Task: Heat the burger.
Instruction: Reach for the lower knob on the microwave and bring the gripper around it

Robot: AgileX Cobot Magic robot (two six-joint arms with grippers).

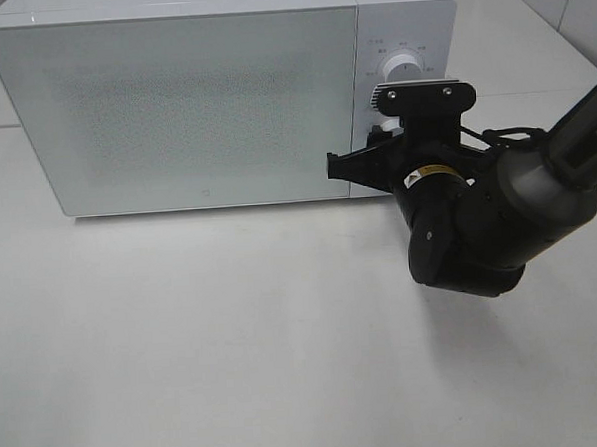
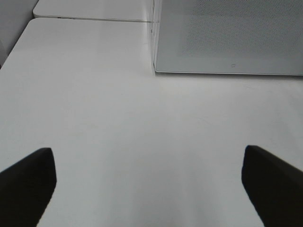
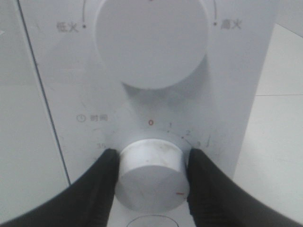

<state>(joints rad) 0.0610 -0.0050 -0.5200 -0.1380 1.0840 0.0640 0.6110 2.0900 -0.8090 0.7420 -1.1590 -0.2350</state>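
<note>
The burger is out of view; the white microwave (image 1: 202, 98) has its door closed. My right gripper (image 3: 150, 163) is shut on the microwave's lower timer knob (image 3: 151, 172), one black finger on each side of it. The knob's red mark points down and to the right in the right wrist view. The power knob (image 3: 150, 40) sits above it, and also shows in the exterior high view (image 1: 404, 66). In that view the right arm (image 1: 478, 214) reaches to the control panel. My left gripper (image 2: 149, 184) is open and empty above the bare white table, near the microwave's left front corner (image 2: 156, 71).
The white table (image 1: 234, 337) spreads in front of the microwave. A table seam runs behind the microwave's left side (image 2: 90, 19). The right arm's black body hangs over the table at the right front of the microwave.
</note>
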